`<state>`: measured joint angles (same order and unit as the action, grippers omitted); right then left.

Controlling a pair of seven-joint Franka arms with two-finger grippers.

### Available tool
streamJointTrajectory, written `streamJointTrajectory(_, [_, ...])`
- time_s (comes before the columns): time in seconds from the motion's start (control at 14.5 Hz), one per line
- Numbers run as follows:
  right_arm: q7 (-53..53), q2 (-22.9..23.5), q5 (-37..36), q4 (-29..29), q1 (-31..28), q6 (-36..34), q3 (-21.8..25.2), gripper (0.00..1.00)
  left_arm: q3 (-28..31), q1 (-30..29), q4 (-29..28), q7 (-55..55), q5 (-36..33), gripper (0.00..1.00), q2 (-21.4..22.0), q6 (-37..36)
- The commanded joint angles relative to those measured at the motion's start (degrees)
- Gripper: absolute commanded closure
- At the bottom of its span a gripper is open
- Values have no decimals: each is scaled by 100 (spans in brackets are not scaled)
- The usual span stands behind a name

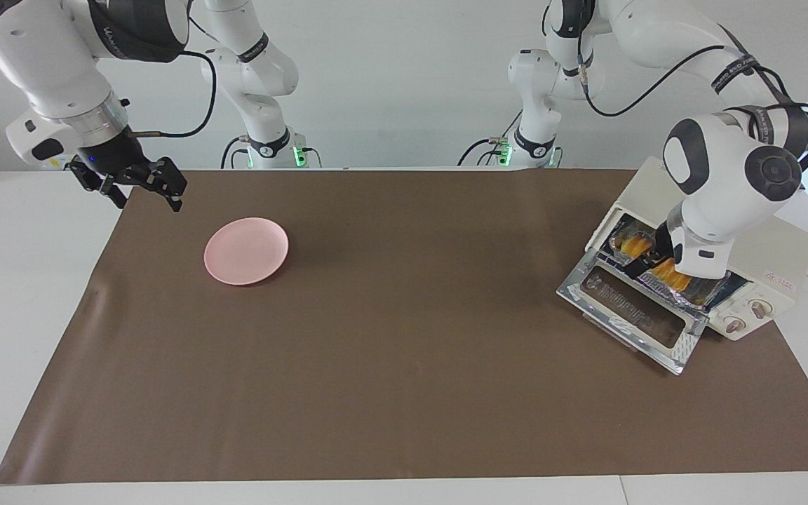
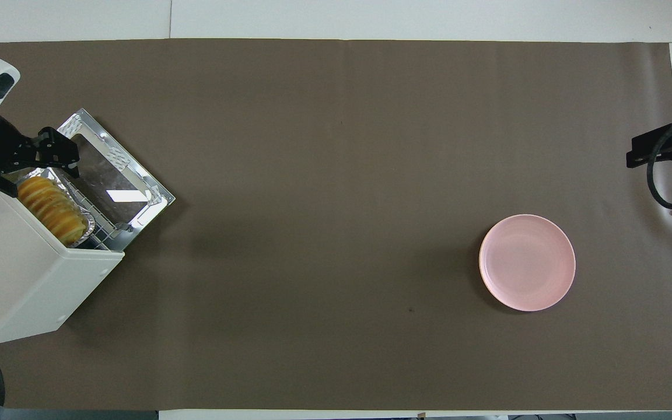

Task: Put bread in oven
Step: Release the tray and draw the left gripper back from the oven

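Observation:
The bread [image 2: 50, 204], a ridged yellow-orange loaf, lies in a silver foil tray [image 2: 66, 184] on the wire rack in the mouth of the cream-white oven [image 2: 21, 274]. The oven's glass door [image 2: 115, 178] hangs open and flat. My left gripper [image 2: 21, 169] hovers open over one end of the loaf, its fingers spread wide and holding nothing. In the facing view the left gripper [image 1: 656, 259] hangs just above the bread [image 1: 677, 278] at the front of the oven [image 1: 779, 249]. My right gripper [image 1: 143, 191] waits open above the mat's corner at the right arm's end.
A round pink plate [image 1: 246, 250] sits bare on the brown mat toward the right arm's end. The lowered oven door [image 1: 632, 317] juts out over the mat. A cable runs from the oven off the table's edge.

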<state>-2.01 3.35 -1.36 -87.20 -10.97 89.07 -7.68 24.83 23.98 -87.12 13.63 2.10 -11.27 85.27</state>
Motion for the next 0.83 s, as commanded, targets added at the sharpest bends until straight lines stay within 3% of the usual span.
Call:
streamJointTrajectory(0.0, [7,-168,-66,-183,-89,49,-76,0,39,-16,-576,-570,-61,0,694,-80])
streamJointTrajectory(0.07, [7,-160,-66,-183,-89,49,-76,0,-57,-190,-813,-824,-61,0,992,-176])
streamJointTrajectory(0.28, [7,-159,-66,-183,-89,49,-76,0,-1040,-1095,-894,-915,-61,0,1100,-273])
streamJointTrajectory(0.62, [7,-159,-66,-183,-89,49,-76,0,-1331,-1369,-1227,-1415,-61,0,1574,-300])
streamJointTrajectory(0.76, [7,-159,-66,-183,-89,49,-76,0,-1384,-1387,-1202,-1399,-61,0,1531,5])
